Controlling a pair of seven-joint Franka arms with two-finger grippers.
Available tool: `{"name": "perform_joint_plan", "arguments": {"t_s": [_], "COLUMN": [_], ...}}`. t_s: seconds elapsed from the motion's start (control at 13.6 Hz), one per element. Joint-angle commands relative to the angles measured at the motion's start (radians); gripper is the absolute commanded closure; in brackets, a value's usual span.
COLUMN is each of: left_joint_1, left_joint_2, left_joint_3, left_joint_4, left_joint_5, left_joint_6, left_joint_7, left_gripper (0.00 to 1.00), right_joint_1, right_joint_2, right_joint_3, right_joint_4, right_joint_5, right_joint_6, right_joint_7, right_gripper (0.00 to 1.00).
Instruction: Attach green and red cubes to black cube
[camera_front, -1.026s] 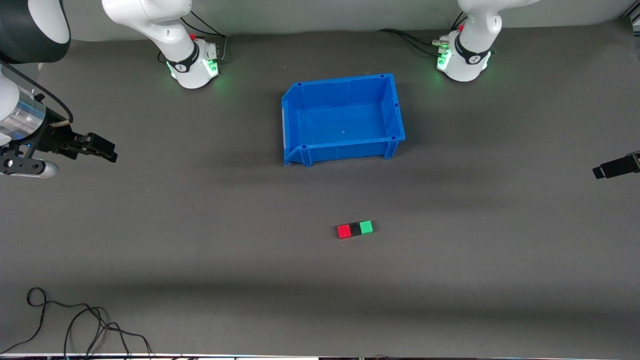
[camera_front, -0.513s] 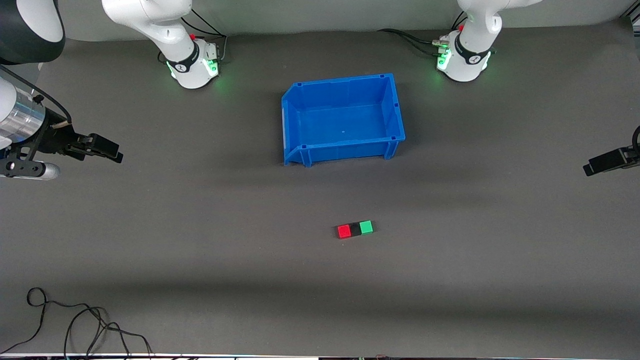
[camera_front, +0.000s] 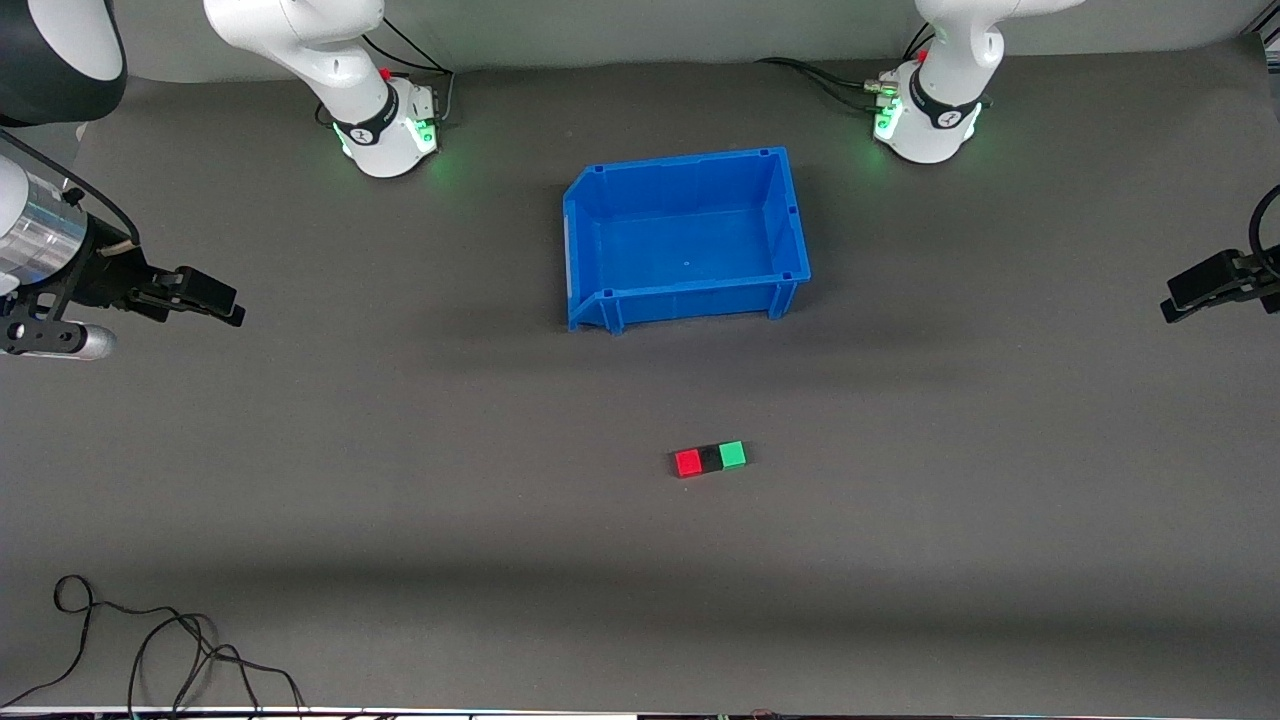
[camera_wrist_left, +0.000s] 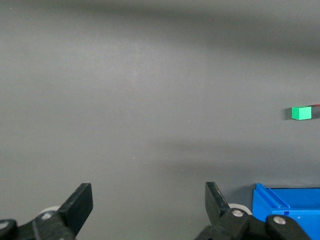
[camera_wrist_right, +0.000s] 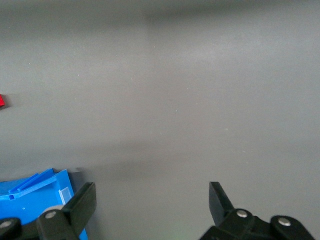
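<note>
The red cube (camera_front: 687, 462), black cube (camera_front: 710, 459) and green cube (camera_front: 733, 455) lie joined in a row on the mat, nearer to the front camera than the blue bin. The green cube also shows in the left wrist view (camera_wrist_left: 301, 113); a sliver of the red cube shows in the right wrist view (camera_wrist_right: 1, 101). My right gripper (camera_front: 225, 306) is open and empty over the mat at the right arm's end. My left gripper (camera_front: 1180, 300) is open and empty over the mat at the left arm's end. Both are well apart from the cubes.
An empty blue bin (camera_front: 590, 235) stands mid-table between the arm bases; its corner shows in the left wrist view (camera_wrist_left: 287, 205) and the right wrist view (camera_wrist_right: 35, 200). A black cable (camera_front: 150, 640) lies at the near edge toward the right arm's end.
My left gripper has moved in from the table's end and toward the bases. My right gripper shifted slightly toward the table's middle. The cubes have not moved.
</note>
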Motion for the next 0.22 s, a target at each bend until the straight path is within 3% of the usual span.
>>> {"name": "perform_joint_plan", "arguments": {"t_s": [0.0,0.15], "left_joint_1": [-0.01,-0.006], "left_joint_2": [-0.025,-0.025], "left_joint_3": [0.01,0.01], "left_joint_4": [-0.037,-0.04], "left_joint_5": [0.012,0.012], "left_joint_6": [0.022,0.022], "left_joint_7": [0.012,0.012], "left_gripper": [0.0,0.0], "right_joint_1": [-0.008,-0.008], "right_joint_2": [0.014,0.016], "right_joint_3": [0.009,0.009], "right_joint_4": [0.026,0.023], "right_joint_5": [0.007,0.007], "right_joint_6": [-0.023,-0.023], "right_joint_7": [-0.008,-0.01], "right_gripper": [0.0,0.0]}}
